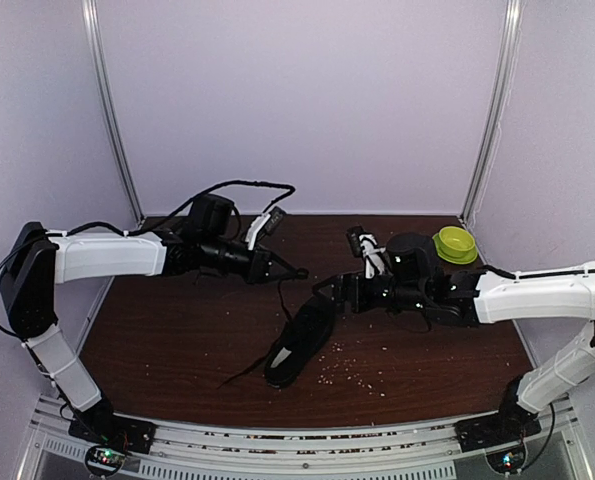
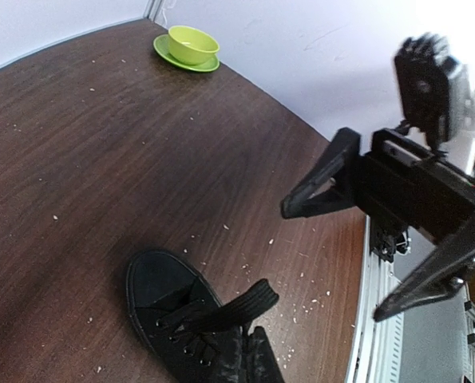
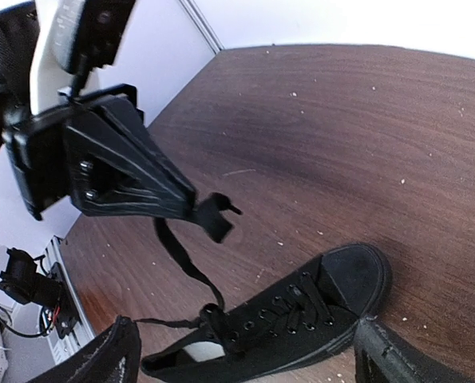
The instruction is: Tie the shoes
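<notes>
The black shoe point(image 1: 299, 345) sits upright on the brown table, toe toward the right arm, pale insole showing point(image 3: 199, 353). My left gripper point(image 1: 295, 272) is raised above the table behind the shoe, shut on one black lace point(image 3: 185, 267) that hangs slack down to the top eyelets. In the left wrist view the lace point(image 2: 233, 309) rises from the shoe point(image 2: 165, 307) into my fingers point(image 2: 263, 361). My right gripper point(image 1: 327, 295) is open and empty, with the shoe point(image 3: 301, 327) below its spread fingers point(image 3: 109, 359). The other lace point(image 1: 245, 374) trails loose on the table.
A green bowl on a green saucer point(image 1: 455, 243) stands at the back right corner; it also shows in the left wrist view point(image 2: 191, 44). Pale crumbs point(image 1: 349, 376) are scattered near the shoe. White walls close in the back and sides. The metal rail point(image 1: 307, 450) runs along the near edge.
</notes>
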